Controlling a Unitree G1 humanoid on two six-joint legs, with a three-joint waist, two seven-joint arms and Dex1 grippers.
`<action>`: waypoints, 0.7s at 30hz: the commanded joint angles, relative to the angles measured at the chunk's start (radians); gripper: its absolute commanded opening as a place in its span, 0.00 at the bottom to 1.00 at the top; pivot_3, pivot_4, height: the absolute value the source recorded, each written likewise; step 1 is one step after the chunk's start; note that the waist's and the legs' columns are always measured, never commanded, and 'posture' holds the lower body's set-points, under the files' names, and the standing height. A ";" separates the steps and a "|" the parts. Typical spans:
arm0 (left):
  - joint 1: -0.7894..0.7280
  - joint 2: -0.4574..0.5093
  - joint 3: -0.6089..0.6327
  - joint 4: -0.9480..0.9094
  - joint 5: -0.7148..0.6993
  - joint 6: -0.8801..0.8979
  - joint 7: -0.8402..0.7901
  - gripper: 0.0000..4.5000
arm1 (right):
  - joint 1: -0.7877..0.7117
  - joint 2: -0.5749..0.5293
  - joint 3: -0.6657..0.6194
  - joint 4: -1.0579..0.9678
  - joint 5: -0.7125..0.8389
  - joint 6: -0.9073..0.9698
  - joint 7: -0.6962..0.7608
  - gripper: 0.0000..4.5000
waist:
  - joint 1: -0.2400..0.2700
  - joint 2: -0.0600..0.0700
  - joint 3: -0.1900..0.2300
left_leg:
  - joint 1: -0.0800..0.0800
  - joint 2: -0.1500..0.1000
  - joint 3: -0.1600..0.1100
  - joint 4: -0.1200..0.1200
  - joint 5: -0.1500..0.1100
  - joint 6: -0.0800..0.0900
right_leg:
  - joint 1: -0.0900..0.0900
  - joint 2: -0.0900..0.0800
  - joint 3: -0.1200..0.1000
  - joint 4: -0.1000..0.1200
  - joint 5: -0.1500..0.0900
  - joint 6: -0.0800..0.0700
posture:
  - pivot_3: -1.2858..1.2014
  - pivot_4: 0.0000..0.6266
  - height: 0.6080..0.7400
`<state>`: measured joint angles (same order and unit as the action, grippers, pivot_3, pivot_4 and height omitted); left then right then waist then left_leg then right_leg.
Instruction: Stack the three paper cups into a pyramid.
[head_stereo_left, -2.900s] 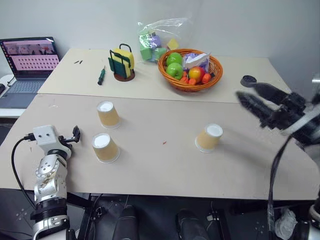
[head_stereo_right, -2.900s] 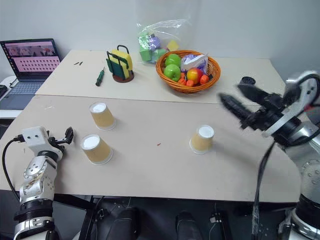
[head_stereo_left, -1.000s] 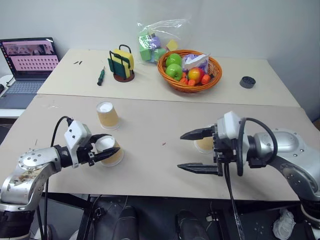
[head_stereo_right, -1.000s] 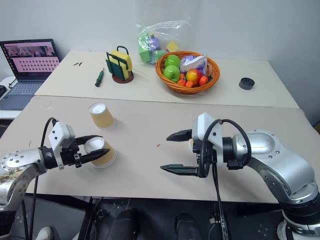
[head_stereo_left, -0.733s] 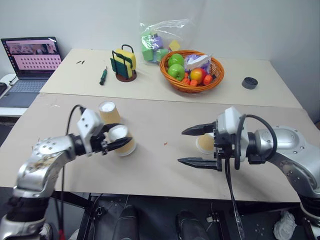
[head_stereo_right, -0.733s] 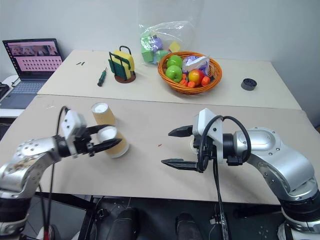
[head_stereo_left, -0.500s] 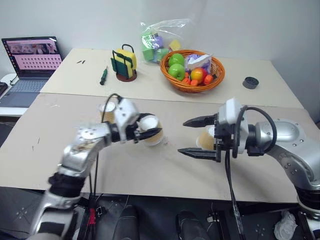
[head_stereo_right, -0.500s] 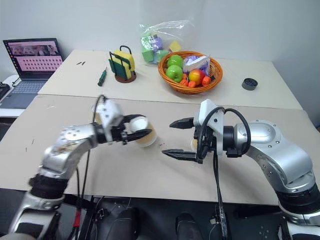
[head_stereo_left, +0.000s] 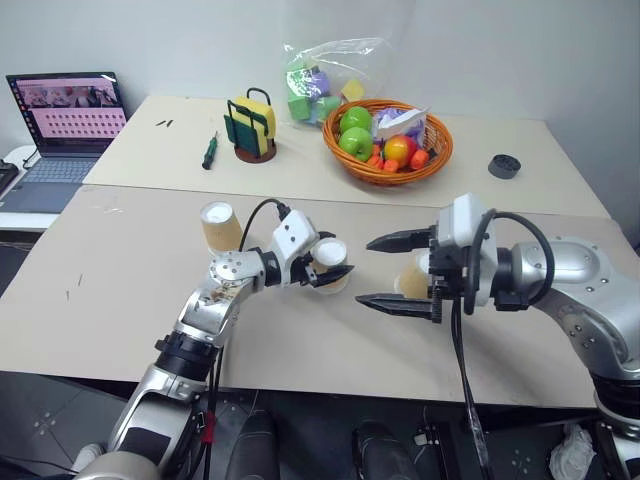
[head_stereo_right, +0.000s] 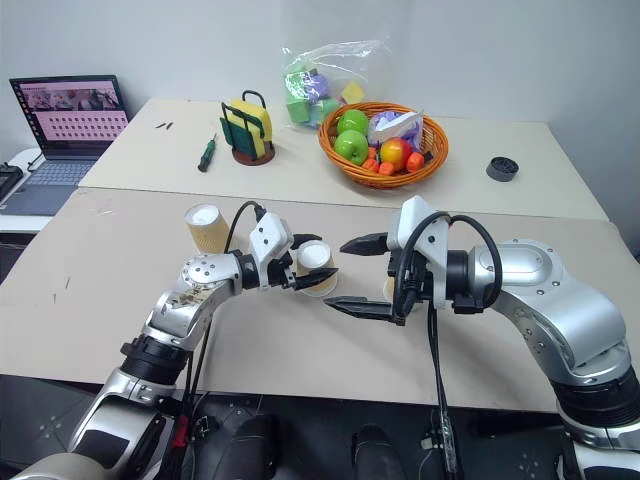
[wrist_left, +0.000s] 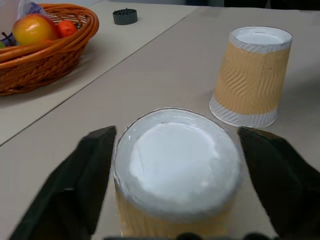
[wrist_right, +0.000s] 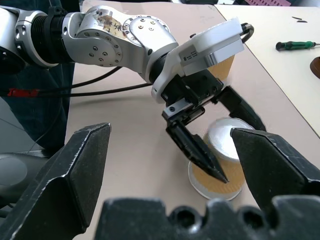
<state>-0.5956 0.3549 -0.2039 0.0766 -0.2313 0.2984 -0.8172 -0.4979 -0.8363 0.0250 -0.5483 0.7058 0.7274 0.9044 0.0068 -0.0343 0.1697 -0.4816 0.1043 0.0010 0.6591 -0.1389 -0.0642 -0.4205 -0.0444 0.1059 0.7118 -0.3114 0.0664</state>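
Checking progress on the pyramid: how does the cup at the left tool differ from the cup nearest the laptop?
The tool-side cup sits between the left tool's open fingers, near the third cup; the laptop-side cup stands alone, apart. Both stand upside down, white bases up.

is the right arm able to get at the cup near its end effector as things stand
Probably yes: the right end effector is open, with that cup just behind its fingers and nothing between. The left end effector straddles another cup beside it.

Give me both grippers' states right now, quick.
Left gripper: open, fingers either side of a paper cup standing on the table, not gripping it.
Right gripper: open, empty.
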 joint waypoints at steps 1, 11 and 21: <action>-0.025 0.011 0.062 -0.123 -0.064 0.041 -0.009 0.99 | -0.014 0.010 -0.016 0.000 -0.017 -0.030 0.001 1.00 | 0.000 0.000 0.000 | 0.000 0.000 0.000 0.000 0.000 0.000 | 0.000 0.000 0.000 0.000 0.000 0.000 | 0.52 0.24 0.46; -0.108 0.076 0.366 -0.353 -0.294 0.385 0.212 0.99 | -0.027 0.055 0.012 0.071 -0.068 -0.070 0.039 1.00 | -0.008 0.000 0.000 | 0.000 0.000 -0.001 0.000 0.000 0.000 | 0.001 0.000 0.000 0.000 -0.001 0.003 | 0.52 0.24 0.46; 0.478 -0.114 0.419 -0.584 0.062 0.276 0.758 0.99 | -0.018 0.076 0.029 0.114 -0.100 -0.095 0.071 1.00 | -0.017 -0.003 0.002 | 0.002 0.000 0.000 0.000 -0.002 0.001 | 0.002 0.000 0.001 0.000 0.000 0.000 | 0.52 0.24 0.46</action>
<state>-0.1056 0.2445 0.2290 -0.4034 -0.2169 0.6480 -0.1051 -0.5017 -0.7665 0.0631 -0.4178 0.6070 0.6638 0.9610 -0.0098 -0.0369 0.1713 -0.4822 0.1041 -0.0008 0.6593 -0.1405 -0.0638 -0.4212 -0.0446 0.1049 0.7139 -0.3114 0.0665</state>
